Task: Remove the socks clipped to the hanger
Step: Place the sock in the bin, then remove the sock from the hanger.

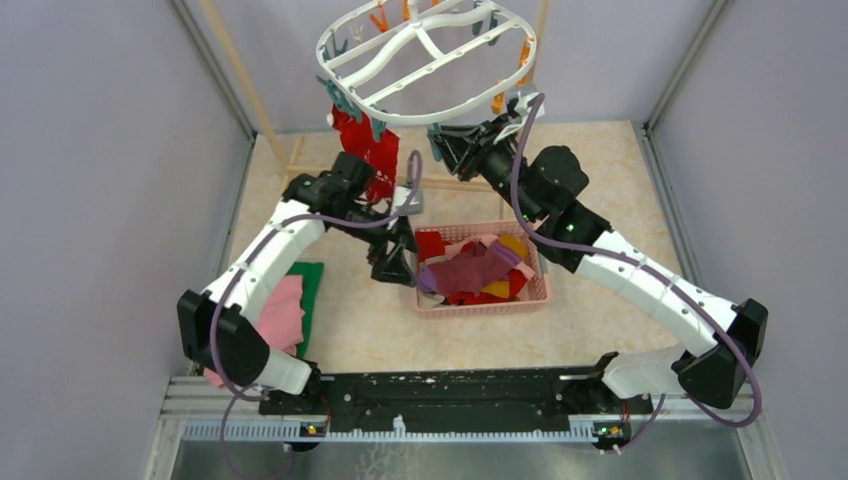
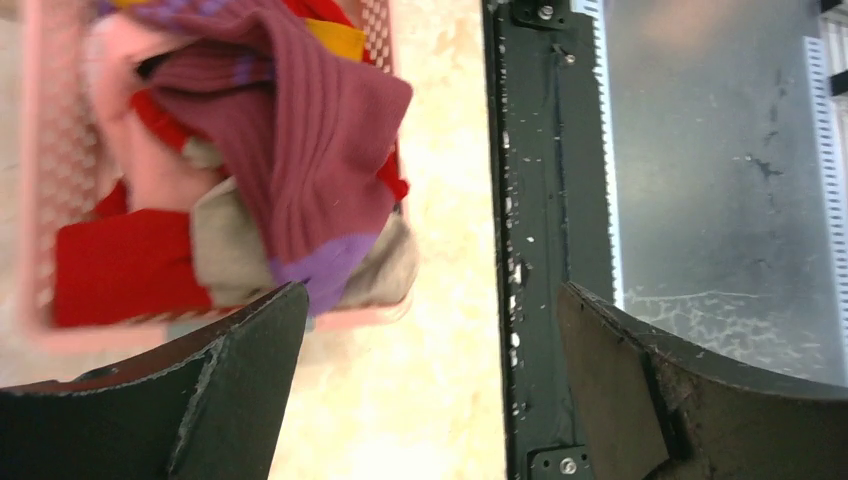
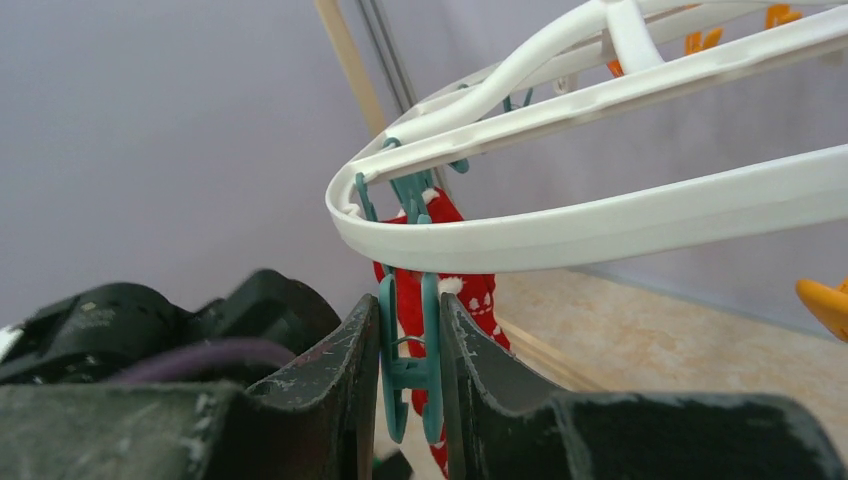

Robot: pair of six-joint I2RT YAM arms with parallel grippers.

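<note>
hanger (image 3: 620, 220): white ring hanging at 12 o'clock in the top view. Most clips look bare.
basket (image 1: 480, 304): pink mesh, on the table just right of centre, under the hanger's 6 o'clock side.
sock pile (image 1: 475, 268): done part. Maroon, red, pink, purple and yellow-banded socks lie heaped in the basket.
red socks (image 1: 368, 150): left to do. They hang clipped at the hanger's 8 o'clock rim, white pattern on one. No other clipped socks seen.
left gripper (image 2: 430, 300): jaws wide apart, empty, at the basket's 9 o'clock edge, over bare table beside the pile.
right gripper (image 3: 408, 310): clenched on a clip under the rim at the hanger's 6 o'clock.
teal clip (image 3: 405, 372): pinched between both fingers. Can't tell whether it holds a sock.
progress: my read is near the end; red socks remain.
</note>
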